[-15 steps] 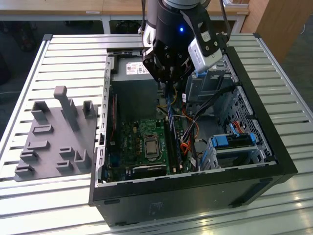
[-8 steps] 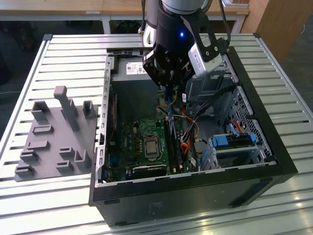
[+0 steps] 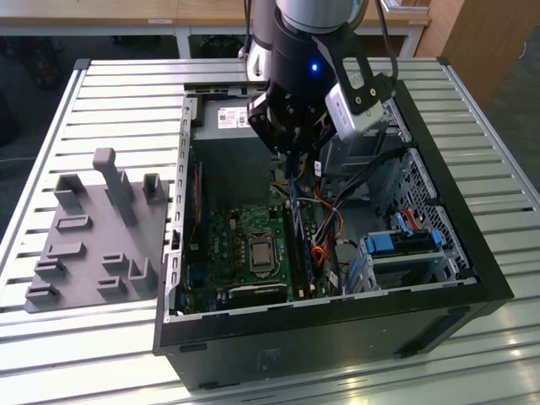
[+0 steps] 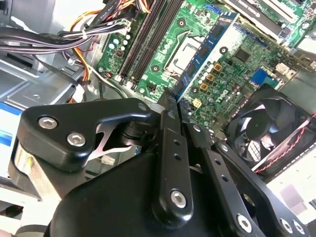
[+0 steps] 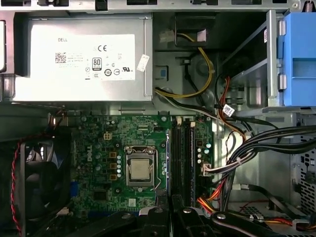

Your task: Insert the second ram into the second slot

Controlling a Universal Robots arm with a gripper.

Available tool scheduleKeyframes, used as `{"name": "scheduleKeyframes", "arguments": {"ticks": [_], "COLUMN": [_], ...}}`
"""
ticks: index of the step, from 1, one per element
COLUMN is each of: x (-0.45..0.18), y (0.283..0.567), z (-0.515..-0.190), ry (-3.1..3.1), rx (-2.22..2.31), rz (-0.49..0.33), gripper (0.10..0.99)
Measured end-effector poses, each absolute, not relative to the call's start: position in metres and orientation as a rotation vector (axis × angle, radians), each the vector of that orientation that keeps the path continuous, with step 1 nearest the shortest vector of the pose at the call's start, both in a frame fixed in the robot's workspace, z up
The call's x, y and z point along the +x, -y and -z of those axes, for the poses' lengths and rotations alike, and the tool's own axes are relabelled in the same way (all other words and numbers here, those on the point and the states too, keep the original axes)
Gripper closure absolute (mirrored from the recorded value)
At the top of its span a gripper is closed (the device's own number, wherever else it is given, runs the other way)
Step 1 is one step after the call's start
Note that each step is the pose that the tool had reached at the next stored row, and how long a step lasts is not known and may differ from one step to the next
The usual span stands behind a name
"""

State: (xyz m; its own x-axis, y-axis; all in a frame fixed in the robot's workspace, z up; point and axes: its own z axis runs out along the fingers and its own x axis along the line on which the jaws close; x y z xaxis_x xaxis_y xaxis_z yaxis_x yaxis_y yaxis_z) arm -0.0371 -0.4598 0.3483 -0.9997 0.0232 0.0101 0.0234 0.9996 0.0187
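Observation:
My gripper (image 3: 291, 164) hangs inside the open computer case (image 3: 472, 253), above the motherboard (image 3: 232, 245). It is shut on the second ram (image 4: 203, 55), a thin blue board that sticks out past the fingertips (image 4: 170, 106) over the board. In the exterior view the ram (image 3: 293, 192) points down toward the black memory slots (image 3: 302, 249). It is still above them and not touching. The slots (image 5: 182, 153) run side by side next to the processor socket (image 5: 139, 169). My gripper (image 5: 170, 210) sits at their near end in the first wrist view.
A grey power supply (image 5: 84, 59) fills the case's far end and a black fan (image 4: 266, 128) sits beside the motherboard. Bundled cables (image 5: 256, 148) cross next to the slots. Light-blue drive clips (image 3: 405, 240) stand at the exterior view's right, a grey fixture plate (image 3: 93, 236) at its left.

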Motion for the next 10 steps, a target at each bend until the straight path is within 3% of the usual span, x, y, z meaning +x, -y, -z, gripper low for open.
{"name": "scheduleKeyframes", "arguments": {"ticks": [10], "x": [-0.0346], "y": [0.4602], "z": [-0.341], "ry": [3.131], "rx": [-0.037], "rz": [0.029], "gripper": [0.949]}}
